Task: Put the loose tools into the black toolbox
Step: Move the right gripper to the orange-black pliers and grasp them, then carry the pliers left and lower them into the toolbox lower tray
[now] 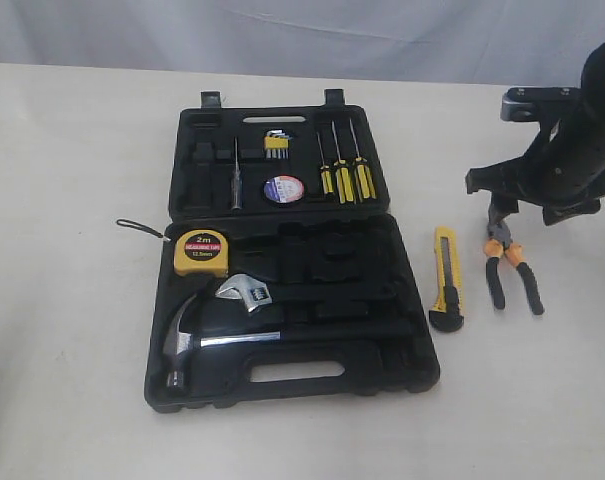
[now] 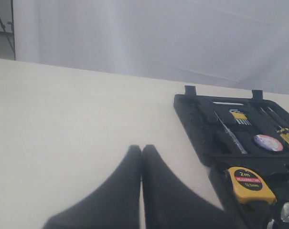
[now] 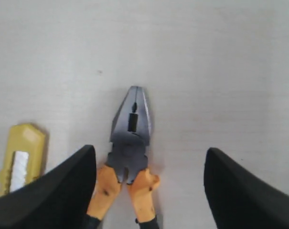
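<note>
1. Right fingers [image 3: 48, 191]: spread wide and grasping nothing. The orange-and-black-handled pliers [image 3: 130, 143] lie flat on the table [image 3: 220, 57] in the gap between them. The pliers' head points away from the wrist, and neither finger touches the tool. One end of the yellow-black utility knife [image 3: 20, 157] shows just beside one finger.

2. Left fingers [image 2: 120, 191]: clenched tip to tip with nothing between them. They sit over bare table, apart from the black toolbox [image 2: 197, 124].

3. Exterior view, layout:
- The right arm [image 1: 567, 150] hangs over the pliers' head, and the handles splay toward 5 o'clock.
- The knife lies on the table at 9 o'clock of the pliers, near but not touching. It is at 3 o'clock of the toolbox, just outside the lower half.
- The toolbox lies open, with the lid half at 12 o'clock and the tray half at 6 o'clock.
- The yellow tape measure [image 1: 202, 252] sits in the tray's 10 o'clock corner. Its black strap [image 1: 142, 228] trails over the rim onto the table.
- The small tape roll [image 1: 283, 189] sits near the middle of the lid half.
- The claw hammer [image 1: 207, 340] and adjustable wrench [image 1: 247, 292] occupy the tray's 8 o'clock area.
- The screwdrivers [image 1: 342, 172] and hex keys [image 1: 275, 143] are clipped in the lid toward 1 o'clock.
</note>
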